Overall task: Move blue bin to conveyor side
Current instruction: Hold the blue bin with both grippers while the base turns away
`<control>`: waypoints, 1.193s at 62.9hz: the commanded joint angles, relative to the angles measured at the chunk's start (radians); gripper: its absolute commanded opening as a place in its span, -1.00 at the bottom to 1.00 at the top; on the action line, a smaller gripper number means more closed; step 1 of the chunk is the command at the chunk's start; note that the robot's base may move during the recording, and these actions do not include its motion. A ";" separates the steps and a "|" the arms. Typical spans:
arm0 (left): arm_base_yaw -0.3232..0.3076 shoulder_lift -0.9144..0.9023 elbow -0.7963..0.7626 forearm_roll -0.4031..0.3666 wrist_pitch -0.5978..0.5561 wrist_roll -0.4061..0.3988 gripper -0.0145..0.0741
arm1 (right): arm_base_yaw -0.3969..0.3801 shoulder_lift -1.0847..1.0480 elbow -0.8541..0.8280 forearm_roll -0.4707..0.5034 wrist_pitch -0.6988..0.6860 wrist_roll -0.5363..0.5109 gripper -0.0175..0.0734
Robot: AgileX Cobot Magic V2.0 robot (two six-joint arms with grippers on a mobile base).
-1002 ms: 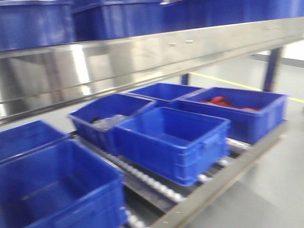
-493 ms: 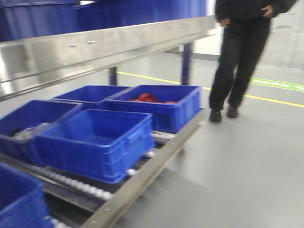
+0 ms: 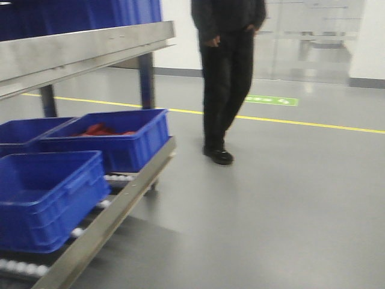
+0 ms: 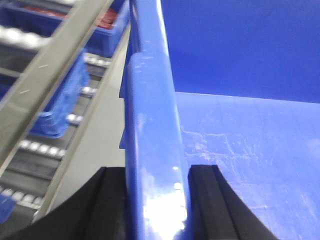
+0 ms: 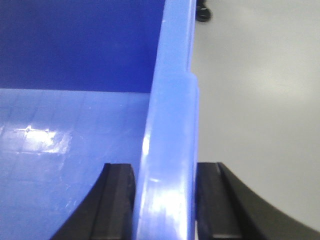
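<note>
The blue bin (image 4: 150,125) sits gripped between the robot's two arms, one long wall in each. In the left wrist view its thick glossy rim runs straight up the middle, and the left gripper (image 4: 156,170) is clamped across that rim, one black finger (image 4: 112,200) outside the wall and the other inside, over the bin's scuffed floor. In the right wrist view the opposite rim of the blue bin (image 5: 170,140) is held the same way: the right gripper (image 5: 165,167) is closed on it, one pad on the inner face and one on the outer. What lies beneath the bin cannot be made out.

Off the bin's left side, near it, stands a roller rack (image 4: 75,117) carrying other blue crates (image 4: 60,100); off its right side is bare grey floor (image 5: 260,100), with a dark shoe (image 5: 202,12) at the top edge.

The front camera takes in the same roller rack (image 3: 114,205) under a steel shelf (image 3: 78,51). An empty crate (image 3: 48,198) stands nearest, and behind it a crate holding red items (image 3: 120,144). A person in dark clothes (image 3: 225,78) stands just past the rack's end, near a yellow floor line (image 3: 301,123) and a green floor marking (image 3: 271,100).
</note>
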 commanded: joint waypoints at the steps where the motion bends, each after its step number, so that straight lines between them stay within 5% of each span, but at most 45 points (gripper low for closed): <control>1: 0.001 -0.019 -0.014 0.048 -0.095 0.015 -0.71 | -0.008 -0.024 -0.015 -0.078 -0.103 -0.020 -0.81; 75: 0.001 -0.019 -0.014 0.048 -0.119 0.015 -0.71 | -0.008 -0.024 -0.015 -0.078 -0.103 -0.020 -0.81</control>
